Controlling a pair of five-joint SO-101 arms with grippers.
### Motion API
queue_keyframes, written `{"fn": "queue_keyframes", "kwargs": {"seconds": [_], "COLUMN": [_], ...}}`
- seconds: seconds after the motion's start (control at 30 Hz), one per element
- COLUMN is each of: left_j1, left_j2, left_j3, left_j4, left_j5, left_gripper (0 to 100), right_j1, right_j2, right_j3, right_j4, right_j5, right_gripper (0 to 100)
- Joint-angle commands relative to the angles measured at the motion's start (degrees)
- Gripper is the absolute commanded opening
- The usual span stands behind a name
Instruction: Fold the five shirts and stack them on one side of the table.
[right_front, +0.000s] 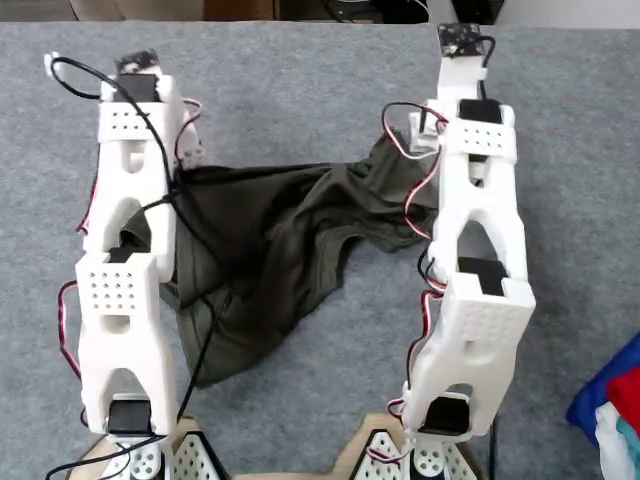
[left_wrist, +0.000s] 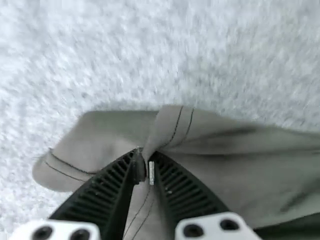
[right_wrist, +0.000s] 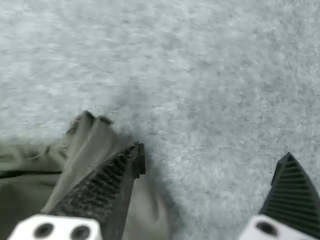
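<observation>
1. Dark olive-green cloth shirt (right_front: 290, 240) lies crumpled and unfolded on the grey felt-like surface (right_front: 300, 80). It is spread in loose ridges, with one corner drawn out towards each arm.
2. The white left arm (right_front: 125, 290) stretches along one side of the shirt and covers that edge of the cloth in the high view.
3. The left gripper (left_wrist: 144, 167) is at the shirt's stitched hem (left_wrist: 172, 127). Its black ribbed fingers (left_wrist: 175, 185) are pressed together with a fold of the hem pinched between the tips. The cloth (left_wrist: 240, 165) is gathered into creases that run away from the pinch.
4. The white right arm (right_front: 480, 230) runs along the opposite side of the shirt, and the far corner of the cloth reaches in under it.
5. The right gripper (right_wrist: 213, 155) stands with its fingers spread wide and nothing held between them. One finger (right_wrist: 107, 185) sits over the bunched edge of the shirt (right_wrist: 30, 165). The other finger is well clear of the shirt, above bare surface. Whether the near finger presses on the cloth cannot be told.
6. A heap of coloured cloth (right_front: 612, 400) in blue, red and white lies well apart from the shirt, beyond the right arm, at the rim of the surface
</observation>
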Motion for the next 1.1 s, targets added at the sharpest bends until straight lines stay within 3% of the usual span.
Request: {"fn": "queue_keyframes", "kwargs": {"seconds": [0.0, 0.33, 0.53, 0.63, 0.83, 1.07], "left_j1": [-2.2, -0.9, -6.7, -8.4, -8.4, -8.4], "left_j2": [-0.9, -6.5, -6.8, -6.8, -6.4, -6.2], "left_j3": [-7.1, -24.4, -28.1, -30.5, -30.8, -30.7], "left_j4": [0.6, 0.6, 0.6, 0.6, 0.6, 0.6], "left_j5": [0.5, 0.1, 0.2, 0.2, 0.2, 0.2], "left_gripper": [2, 2, 2, 2, 2, 2], "right_j1": [-2.0, -4.7, -6.4, -8.6, -14.1, -19.9], "right_j2": [-1.1, -0.9, -0.4, 2.1, 13.0, 29.3], "right_j3": [-5.0, -10.1, -15.3, -21.7, -38.4, -49.6], "right_j4": [2.7, 2.5, 7.5, 13.2, 24.2, 24.8], "right_j5": [0.5, -1.8, -5.6, -2.3, 3.9, 9.7], "right_gripper": [39.3, 39.3, 39.3, 37.8, 23.4, 30.9]}}
